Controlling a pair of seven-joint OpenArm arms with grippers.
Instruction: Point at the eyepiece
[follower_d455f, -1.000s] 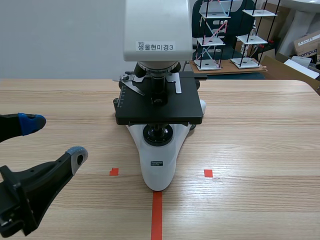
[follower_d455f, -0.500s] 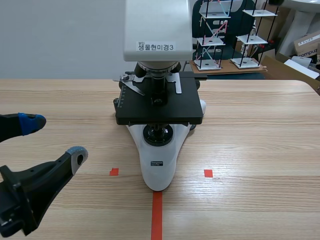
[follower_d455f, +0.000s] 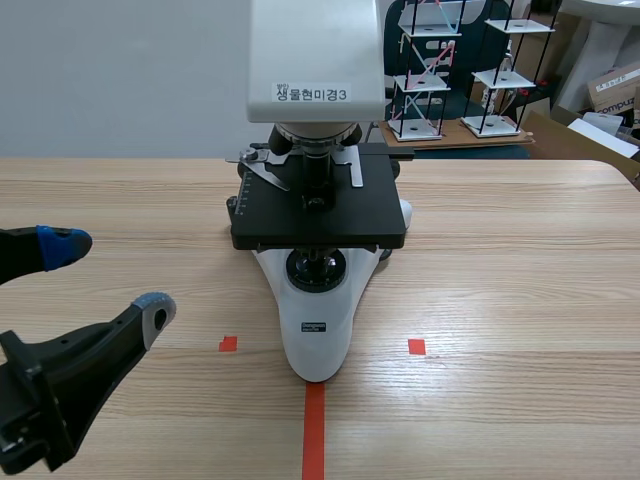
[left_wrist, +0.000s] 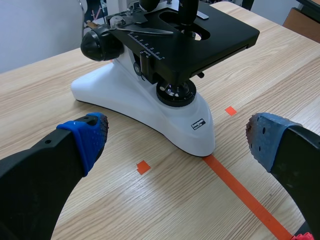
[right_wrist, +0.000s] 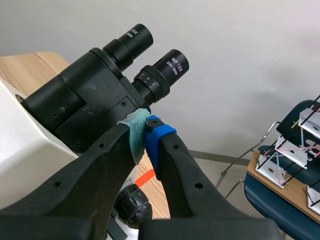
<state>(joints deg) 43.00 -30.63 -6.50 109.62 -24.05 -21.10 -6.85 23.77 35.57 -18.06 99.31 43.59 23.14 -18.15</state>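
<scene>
Two eyepieces (right_wrist: 167, 69) stick up from the microscope (follower_d455f: 318, 320) head; scope sits mid-table (follower_d455f: 520, 300). Right gripper (right_wrist: 145, 131) has its fingers pressed together, tips right under the nearer one's tube; can't tell if they touch. Left gripper (follower_d455f: 107, 277) is spread wide, well above the table, left of the scope base, well apart from it.

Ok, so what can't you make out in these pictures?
Eyepieces: cut off by the scene view's top edge; only the right wrist view shows them.
Right fingers: outside the scene view; in the right wrist view they overlap the eyepiece housing, contact unclear.
Base label: too small to read.
</scene>
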